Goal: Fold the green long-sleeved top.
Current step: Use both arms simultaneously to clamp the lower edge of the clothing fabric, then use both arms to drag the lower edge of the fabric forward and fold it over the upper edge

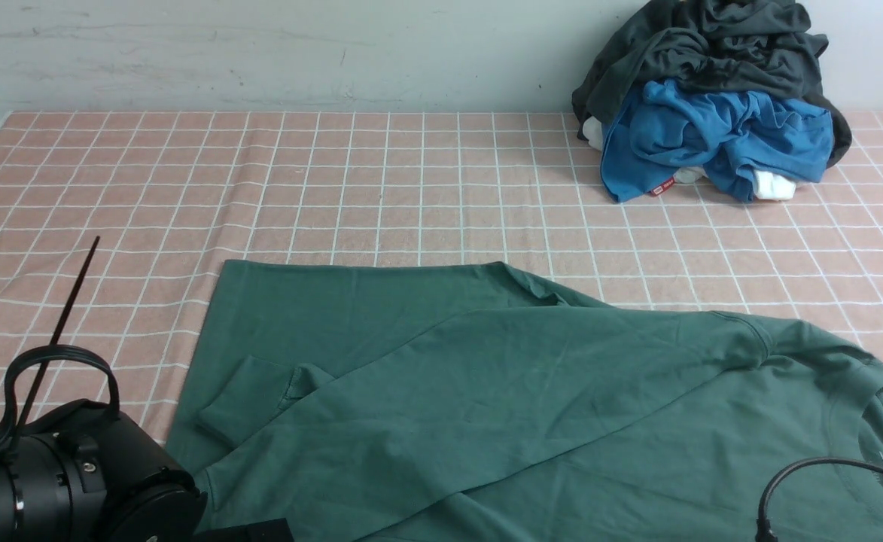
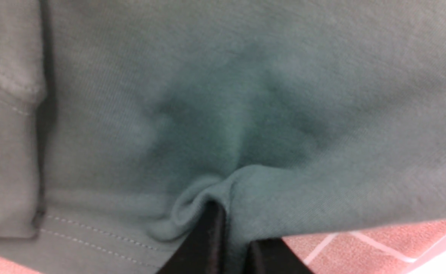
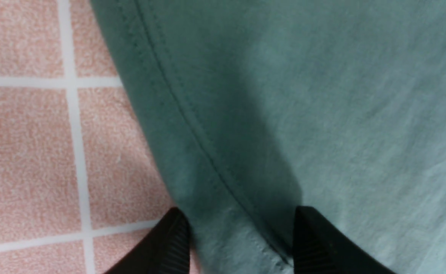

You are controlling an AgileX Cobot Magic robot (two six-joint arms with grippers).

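The green long-sleeved top (image 1: 486,391) lies spread across the near half of the table, a sleeve folded over its body and the neck at the right edge of the front view. My left gripper (image 2: 232,228) is shut on a bunched fold of the top (image 2: 245,95) near a stitched hem. My right gripper (image 3: 242,224) is open, one finger over the pink cloth and the other over the top (image 3: 321,114), with the top's seamed edge between them. In the front view only the left arm's black wrist (image 1: 72,482) shows; both grippers are hidden there.
A pile of clothes sits at the back right against the wall: a charcoal-grey garment (image 1: 712,45) on top of a bright blue one (image 1: 712,135). A pink checked cloth (image 1: 336,181) covers the table. A black cable (image 1: 810,470) arcs at the lower right.
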